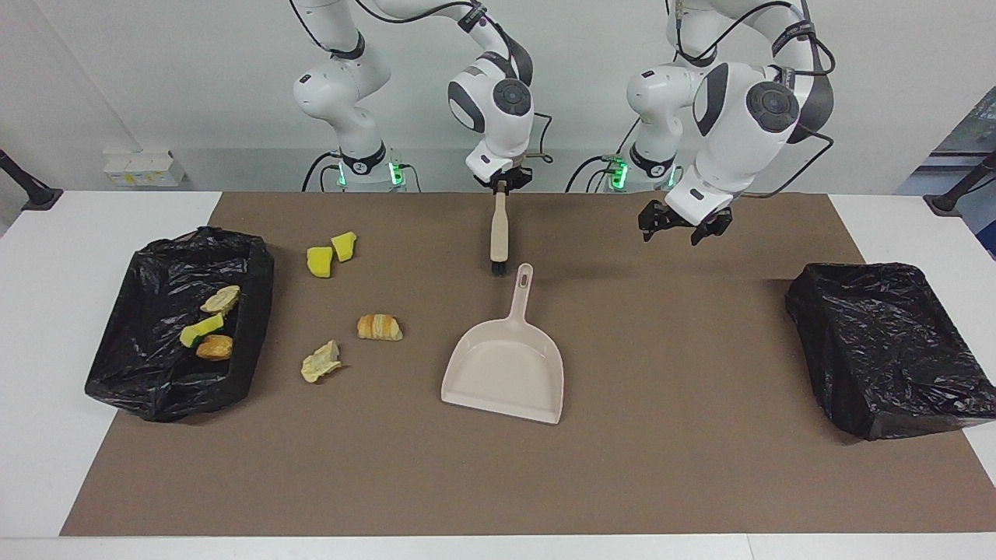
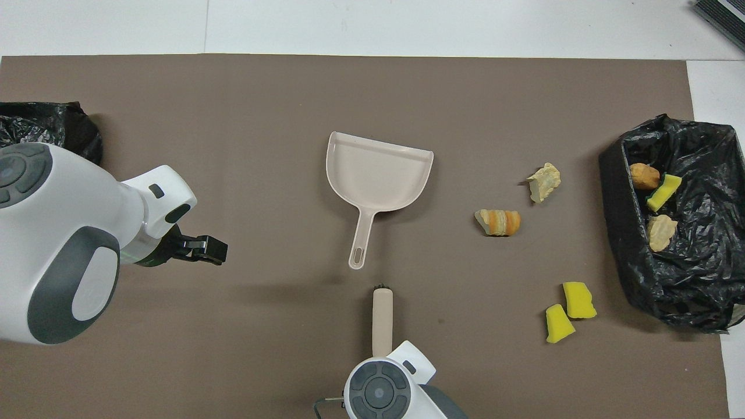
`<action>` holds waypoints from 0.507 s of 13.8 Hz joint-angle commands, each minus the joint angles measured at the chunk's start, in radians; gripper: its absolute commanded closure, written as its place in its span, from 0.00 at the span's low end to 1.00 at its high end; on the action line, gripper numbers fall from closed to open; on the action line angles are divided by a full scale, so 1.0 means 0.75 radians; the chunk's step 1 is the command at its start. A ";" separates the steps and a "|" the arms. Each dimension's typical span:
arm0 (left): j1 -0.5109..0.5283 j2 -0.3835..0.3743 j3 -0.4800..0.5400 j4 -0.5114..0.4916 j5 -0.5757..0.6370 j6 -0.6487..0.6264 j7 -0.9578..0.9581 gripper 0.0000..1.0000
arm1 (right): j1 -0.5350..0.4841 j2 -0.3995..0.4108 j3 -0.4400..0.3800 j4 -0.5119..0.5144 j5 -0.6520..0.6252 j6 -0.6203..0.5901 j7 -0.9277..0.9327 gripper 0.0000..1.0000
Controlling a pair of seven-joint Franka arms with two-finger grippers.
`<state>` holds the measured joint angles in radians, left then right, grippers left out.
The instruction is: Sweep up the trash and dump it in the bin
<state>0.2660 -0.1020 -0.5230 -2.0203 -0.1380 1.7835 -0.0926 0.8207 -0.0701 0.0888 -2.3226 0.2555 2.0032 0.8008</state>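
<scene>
Bin with trash point(image 1: 156, 342): black-lined, at the bench edge toward the right arm's end; a bread piece, a yellow sponge chunk and a pale scrap already lie in it, so this is likely the dump target.
Loose trash: four pieces on the brown mat point(image 1: 661, 467) beside that bin: two yellow sponge chunks point(image 1: 331, 254) touching each other nearer the robots, a croissant piece point(image 1: 379, 327), and a crumpled pale scrap point(image 1: 320, 362) farthest from the robots. All are apart from the dustpan, so nothing is swept yet.
Right gripper point(image 1: 502, 184): jaws closed on the handle end of the hand brush point(image 1: 498, 235), which hangs bristles down just above the mat, ready to sweep.
Dustpan point(image 1: 506, 369): flat mid-bench, handle pointing at the robots, easy for an arm to take.
Left gripper point(image 1: 683, 226): hovers over bare mat, jaws spread and empty, probably bound for the dustpan handle.
Second bin point(image 1: 887, 346): black-lined, at the left arm's end; its contents cannot be seen.
</scene>
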 commanded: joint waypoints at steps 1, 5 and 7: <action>-0.062 0.005 -0.004 -0.008 0.016 0.092 -0.058 0.00 | -0.083 -0.084 -0.014 0.086 0.015 -0.197 -0.124 1.00; -0.209 0.089 -0.004 0.012 0.008 0.254 -0.203 0.00 | -0.304 -0.154 -0.016 0.235 -0.050 -0.498 -0.233 1.00; -0.319 0.175 0.000 0.041 0.022 0.354 -0.279 0.00 | -0.445 -0.158 -0.016 0.311 -0.115 -0.582 -0.286 1.00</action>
<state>0.0985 -0.0367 -0.5360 -2.0204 -0.1388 1.9919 -0.2462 0.5700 -0.1921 0.0688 -2.1442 0.2081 1.6220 0.6368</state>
